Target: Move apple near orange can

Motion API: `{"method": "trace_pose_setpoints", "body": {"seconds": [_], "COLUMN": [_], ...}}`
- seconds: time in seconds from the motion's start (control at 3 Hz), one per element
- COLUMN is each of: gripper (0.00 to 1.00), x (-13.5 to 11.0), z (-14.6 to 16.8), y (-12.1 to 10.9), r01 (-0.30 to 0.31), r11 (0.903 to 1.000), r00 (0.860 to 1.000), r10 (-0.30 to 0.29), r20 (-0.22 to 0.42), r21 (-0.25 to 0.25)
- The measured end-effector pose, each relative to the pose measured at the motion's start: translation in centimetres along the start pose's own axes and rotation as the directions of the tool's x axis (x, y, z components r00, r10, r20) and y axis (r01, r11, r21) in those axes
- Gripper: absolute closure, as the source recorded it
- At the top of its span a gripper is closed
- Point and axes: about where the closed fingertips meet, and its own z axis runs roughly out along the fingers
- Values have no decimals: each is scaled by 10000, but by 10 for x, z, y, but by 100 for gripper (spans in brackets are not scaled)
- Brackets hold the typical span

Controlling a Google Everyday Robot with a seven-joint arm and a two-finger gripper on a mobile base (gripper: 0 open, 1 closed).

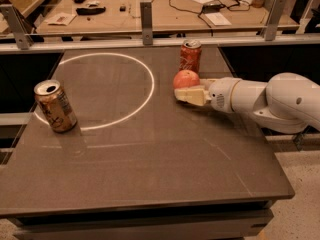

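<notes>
A round reddish-orange apple (185,78) sits toward the right edge of the dark grey bench (150,174), just in front of a red cola-style drink can (190,55) that stands upright near the far edge. The robot's cream-coloured two-finger hand (190,95) reaches in from the right side at bench height. The hand lies against or just beside the apple's near flank, low enough to take the fruit around its middle rather than from above. Whether the hand is apart, together or clamped on the apple cannot be told from this angle. The bulky white arm (280,101) hangs over the right edge with its wrist level, apparently so the sideways approach avoids the red can behind. The golden-orange drink can with dark lettering and a silver top (55,106) stands close to the left edge, well apart from the apple, with a thin white circle (152,89) marked on the bench between them. By this layout the job looks to be at the grasping stage. The apple has the width of the bench to cross, and the carry should end short of the orange can so as not to topple it.
</notes>
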Motion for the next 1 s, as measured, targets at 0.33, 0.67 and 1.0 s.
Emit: {"method": "trace_pose_setpoints", "body": {"seconds": [0.33,0.67,1.0], "gripper": [100,100,100], "x": [-11,-23,-31], "z": [-10,-16,-11], "y": [5,18,52], "r01": [242,450,628], "r11": [9987,9923,9608], "r00": [9993,9975,9950], "r10": [-229,-382,-390], "r20": [295,601,925], "r21": [-443,-1156,-2701]}}
